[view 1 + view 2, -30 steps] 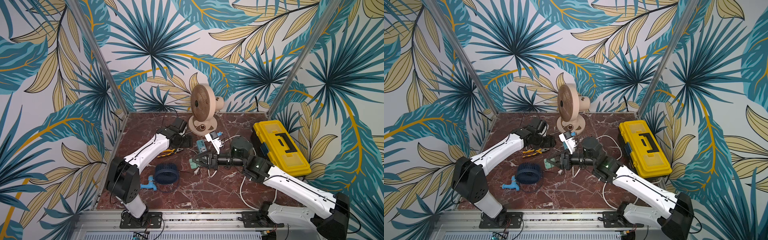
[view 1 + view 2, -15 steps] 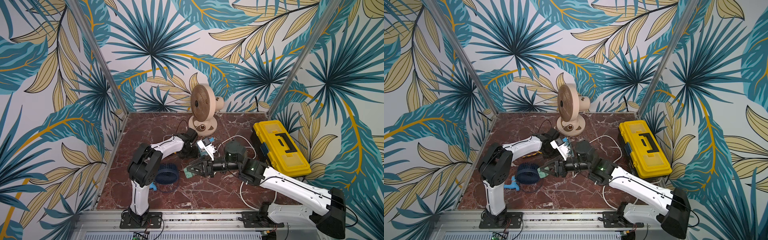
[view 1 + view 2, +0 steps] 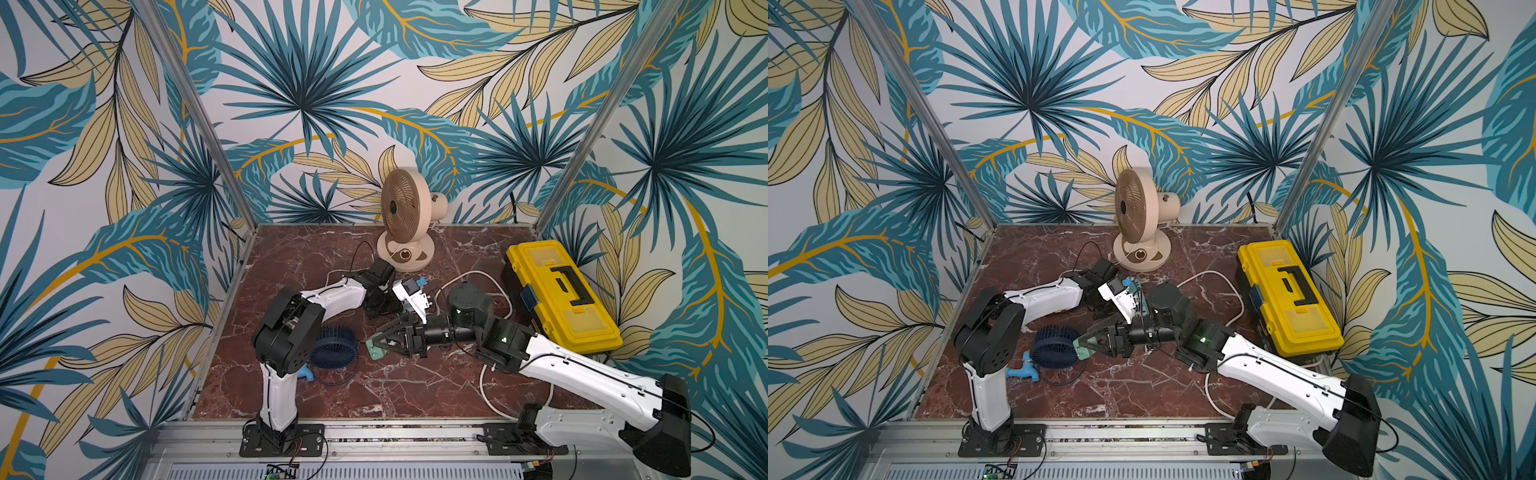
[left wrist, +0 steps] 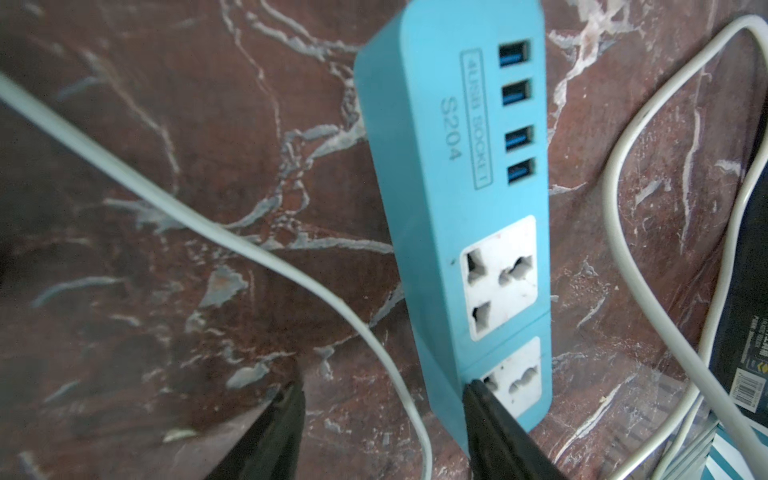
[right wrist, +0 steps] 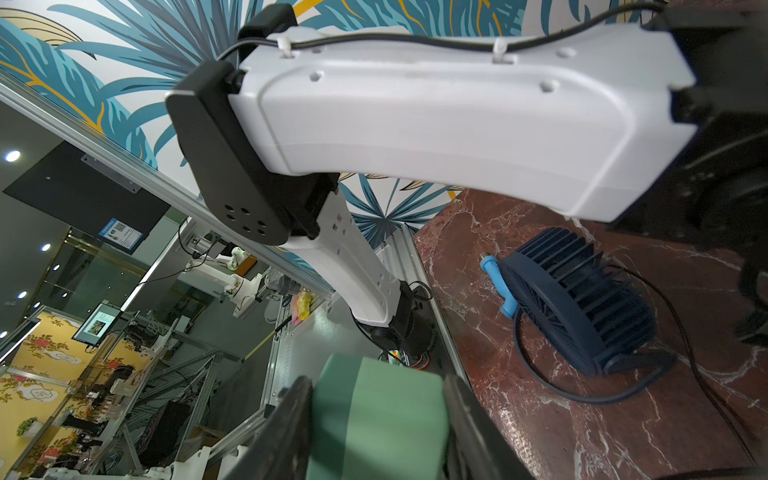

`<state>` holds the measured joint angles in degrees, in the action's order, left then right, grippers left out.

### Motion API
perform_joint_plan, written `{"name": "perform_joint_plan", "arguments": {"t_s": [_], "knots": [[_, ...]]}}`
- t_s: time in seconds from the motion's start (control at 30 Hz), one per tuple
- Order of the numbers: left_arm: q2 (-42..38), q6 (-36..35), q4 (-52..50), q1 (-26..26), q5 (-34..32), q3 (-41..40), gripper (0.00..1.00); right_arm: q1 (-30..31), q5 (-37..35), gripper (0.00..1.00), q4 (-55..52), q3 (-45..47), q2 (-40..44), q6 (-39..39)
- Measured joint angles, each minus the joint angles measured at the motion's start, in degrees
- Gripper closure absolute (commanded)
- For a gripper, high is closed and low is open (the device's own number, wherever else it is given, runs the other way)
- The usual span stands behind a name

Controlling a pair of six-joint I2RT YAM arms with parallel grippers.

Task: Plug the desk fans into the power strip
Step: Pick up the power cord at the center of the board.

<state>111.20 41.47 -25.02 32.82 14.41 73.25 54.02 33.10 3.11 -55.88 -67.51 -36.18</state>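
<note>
Left fingers (image 4: 494, 432) spread: one tip over near socket end of power strip (image 4: 436, 166), the other on bare worktop (image 4: 124, 332), thin white cord (image 4: 208, 224) between. Power strip mid-worktop, 6 o'clock of beige fan (image 3: 405, 220), long axis straight out from left fingers. Right fingers (image 5: 291, 428) clamped on green block (image 5: 378, 415), 7 o'clock of power strip, farther off. Left arm nearer.

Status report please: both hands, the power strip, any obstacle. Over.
Left hand open, at strip end. Right hand shut on green block. Sockets seen empty. Thin white cord between left fingers.
</note>
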Motion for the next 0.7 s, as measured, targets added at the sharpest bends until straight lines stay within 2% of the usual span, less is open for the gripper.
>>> {"name": "perform_joint_plan", "arguments": {"t_s": [0.47, 0.7], "knots": [[-0.04, 1.68, 4.5, 2.01, 0.31, -1.4, 0.59, 1.9, -0.02, 0.65, 0.02, -0.74, -0.76, 0.44], [-1.92, 1.95, 8.85, 2.4, 0.07, -5.29, 0.59, 2.03, -0.04, 0.65, 0.0, -0.81, -1.36, 0.46]]}}
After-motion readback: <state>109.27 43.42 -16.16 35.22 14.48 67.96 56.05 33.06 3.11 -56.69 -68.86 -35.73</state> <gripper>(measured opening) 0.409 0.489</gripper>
